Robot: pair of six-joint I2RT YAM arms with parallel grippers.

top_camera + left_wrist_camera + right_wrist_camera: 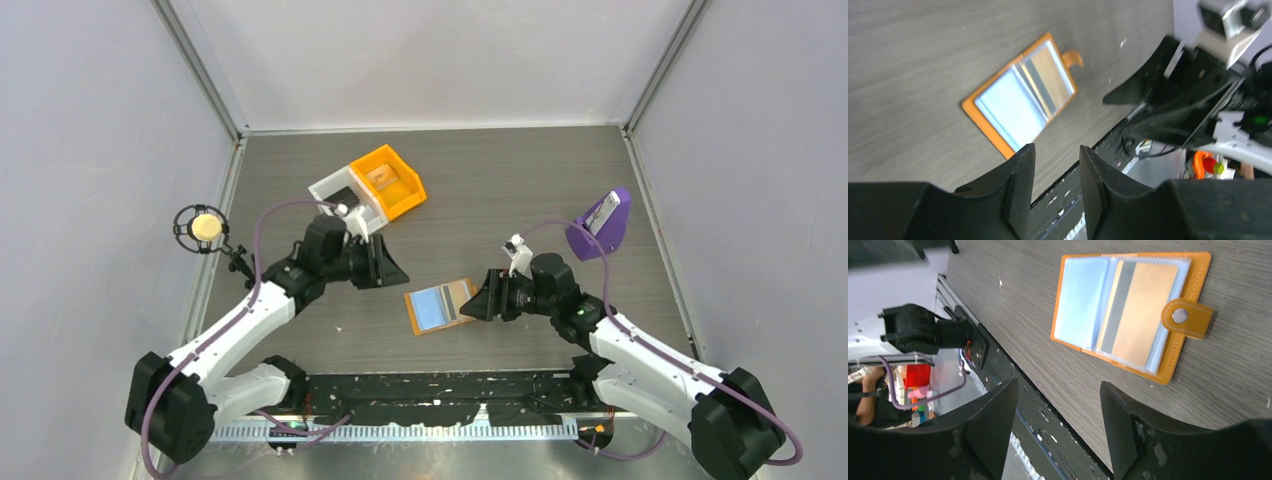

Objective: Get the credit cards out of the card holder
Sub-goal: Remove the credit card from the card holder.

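Note:
The card holder [440, 306] lies open and flat on the table between the two arms, orange with a snap tab [1188, 317]. Its left pocket panel [1080, 300] shines light blue. A tan credit card [1140, 315] with a grey stripe sits in the right pocket. My left gripper [385, 265] hovers to the holder's left, jaws partly apart and empty; in its wrist view the card holder [1020, 100] lies beyond the left gripper [1057, 150]. My right gripper [480, 300] is just right of the holder, open and empty, and the right gripper [1057, 385] sits short of the card holder [1130, 310].
An orange bin [390, 180] with a white bin [345, 200] beside it stands at the back, behind the left arm. A purple wedge stand [600, 225] holding a pale card is at the right. A yellow ball on a black mount [205, 226] is at the left edge.

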